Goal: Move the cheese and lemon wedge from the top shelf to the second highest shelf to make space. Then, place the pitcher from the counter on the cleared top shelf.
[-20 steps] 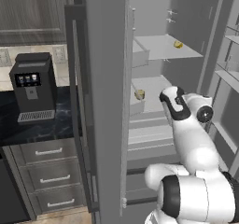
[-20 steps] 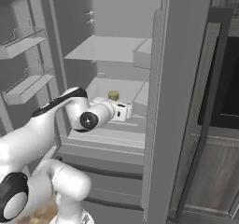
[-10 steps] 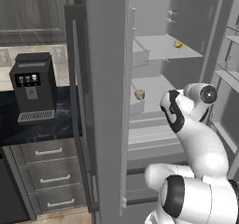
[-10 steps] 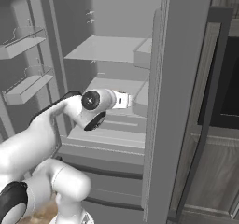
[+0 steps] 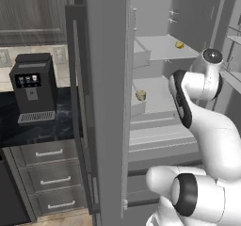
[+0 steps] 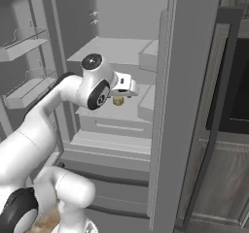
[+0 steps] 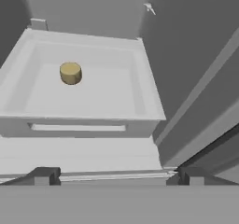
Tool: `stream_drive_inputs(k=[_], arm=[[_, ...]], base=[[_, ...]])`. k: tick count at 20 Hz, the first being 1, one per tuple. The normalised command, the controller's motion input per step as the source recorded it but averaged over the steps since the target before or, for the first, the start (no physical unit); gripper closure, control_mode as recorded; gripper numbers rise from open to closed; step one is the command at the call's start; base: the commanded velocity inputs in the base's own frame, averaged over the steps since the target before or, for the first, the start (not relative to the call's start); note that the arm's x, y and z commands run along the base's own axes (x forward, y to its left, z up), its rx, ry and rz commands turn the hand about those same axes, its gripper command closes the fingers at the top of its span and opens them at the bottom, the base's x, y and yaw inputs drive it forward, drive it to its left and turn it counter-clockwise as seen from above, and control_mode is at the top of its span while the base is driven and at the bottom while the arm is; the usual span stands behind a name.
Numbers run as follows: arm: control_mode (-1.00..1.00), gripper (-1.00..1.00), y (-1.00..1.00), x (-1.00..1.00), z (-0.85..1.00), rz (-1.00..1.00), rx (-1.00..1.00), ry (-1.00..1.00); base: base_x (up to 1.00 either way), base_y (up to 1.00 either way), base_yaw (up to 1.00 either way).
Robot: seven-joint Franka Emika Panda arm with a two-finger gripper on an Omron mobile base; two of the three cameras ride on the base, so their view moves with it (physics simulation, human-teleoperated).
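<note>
The cheese is a squat tan cylinder resting on the second highest shelf, ahead and to the left of my gripper. The gripper's dark tips are spread wide and hold nothing. From the right base, my gripper hovers just above and in front of the cheese. The lemon wedge lies on the top shelf, toward the back right. The cheese sits near the left of the second highest shelf. The pitcher is out of view.
A black coffee machine stands on the black counter, above grey drawers. The open fridge door rises between counter and shelves. Door bins hang at the left. A white box sits at the top shelf's right.
The arm has folded upward and the hand has drawn up and back from the cheese, which stays on the second highest shelf. The jaws have stayed open.
</note>
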Motion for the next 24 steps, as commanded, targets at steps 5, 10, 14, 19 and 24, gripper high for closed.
stream_drive_inputs(k=[5,10,14,19,24], arm=[[-1.00,-1.00,0.00,-0.26,0.12,0.01,0.03,-0.17],[-1.00,-1.00,0.00,-0.02,0.55,-0.05,0.07,-0.32],[-1.00,-1.00,0.00,0.00,0.57,-0.09,0.09,-0.30],[-1.00,-1.00,0.00,0.06,0.47,-0.10,0.05,-0.11],[-1.00,-1.00,0.00,0.38,0.20,-0.11,0.00,0.02]], base=[[0.00,0.00,0.00],[0.00,0.00,0.00],[0.00,0.00,0.00],[0.00,0.00,0.00],[0.00,0.00,0.00]])
